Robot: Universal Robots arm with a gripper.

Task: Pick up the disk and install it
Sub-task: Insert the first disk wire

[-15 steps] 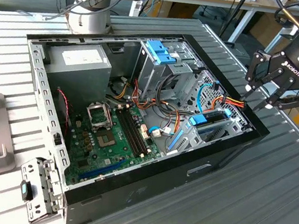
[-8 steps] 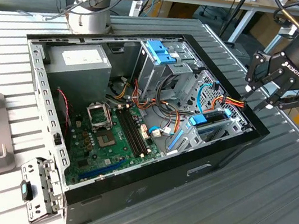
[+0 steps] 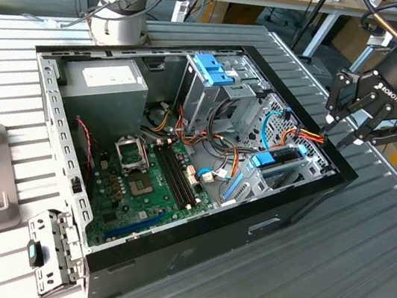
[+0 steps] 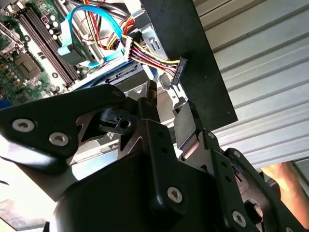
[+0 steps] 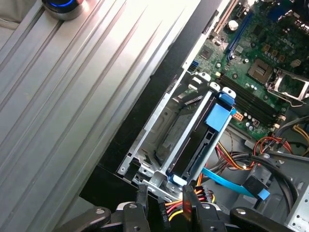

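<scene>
My gripper (image 3: 337, 133) hangs above the corner of the open computer case (image 3: 189, 257) at the exterior view's right, just over the case wall, and its fingers (image 3: 331, 109) are spread apart with nothing between them. In the second wrist view the gripper (image 4: 166, 108) shows its dark fingers (image 4: 152, 130) open above the case edge, and a bundle of coloured power wires (image 4: 154, 53) with a black plug lies on this edge close to them.

The disk (image 3: 281, 164) sits inside the case, in the metal drive bay at the same corner, just under my gripper but not touching it. It stands on its edge between the bay walls, with the blue carrier rail (image 3: 265, 159) on top. In the first wrist view the disk (image 5: 200, 145) is a dark slab inside the grey frame, and a blue tab (image 5: 219, 116) is on its end near the motherboard (image 5: 260, 63). A flat blue data cable (image 5: 231, 180) runs beside it.

The case lies on the ribbed metal bench (image 3: 361, 265), and the grey power supply (image 3: 106, 85) is in the far corner of the case
</scene>
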